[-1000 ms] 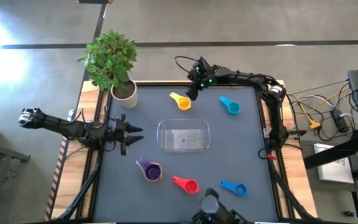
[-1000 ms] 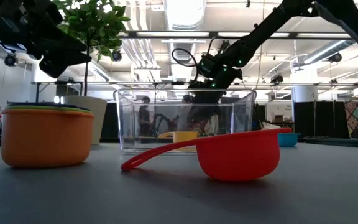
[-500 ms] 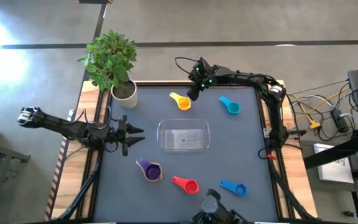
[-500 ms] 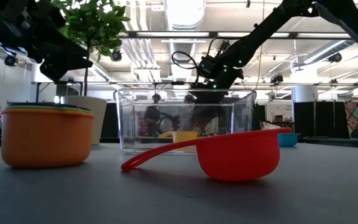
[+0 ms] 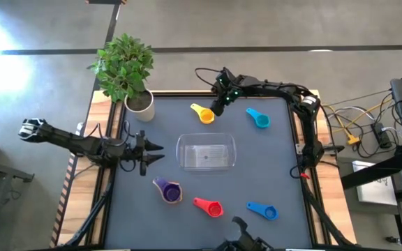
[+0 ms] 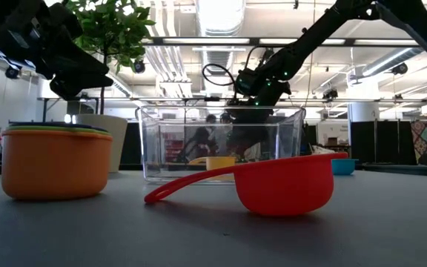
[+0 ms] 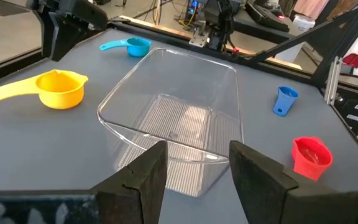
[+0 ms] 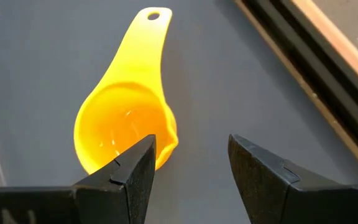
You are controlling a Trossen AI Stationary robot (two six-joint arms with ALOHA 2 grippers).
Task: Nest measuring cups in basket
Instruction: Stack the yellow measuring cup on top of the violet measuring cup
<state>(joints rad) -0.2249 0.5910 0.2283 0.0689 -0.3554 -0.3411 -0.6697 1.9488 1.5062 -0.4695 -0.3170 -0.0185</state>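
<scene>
From above, the clear basket (image 5: 206, 153) sits empty at the middle of the grey tabletop (image 5: 271, 160). The yellow measuring cup (image 5: 203, 113) lies beyond it, toward the far edge, with the light blue cup (image 5: 258, 118) to its right. Near the front edge lie the nested stack of cups (image 5: 168, 189) with purple showing on top, the red cup (image 5: 209, 206) and the blue cup (image 5: 264, 210). The right end effector (image 5: 218, 106) hovers just beside the yellow cup, and the left end effector (image 5: 147, 155) waits left of the basket. A potted plant (image 5: 126, 70) stands at the far left corner.

At tabletop height, the red cup (image 6: 273, 185) lies in front of the basket (image 6: 221, 144), and the stack (image 6: 54, 159) shows an orange outer cup at the left. The right arm's end effector (image 6: 249, 104) hangs behind the basket.

In the left wrist view, the left end effector (image 7: 196, 165) is open and holds nothing, its fingers (image 7: 145, 177) framing the basket (image 7: 173, 118); the yellow cup (image 7: 55, 90), light blue cup (image 7: 128, 46), blue cup (image 7: 284, 99) and red cup (image 7: 309, 155) lie around it.

In the right wrist view, the right end effector (image 8: 188, 165) is partly open and empty, above the yellow cup (image 8: 126, 121), one finger (image 8: 129, 171) over its rim
</scene>
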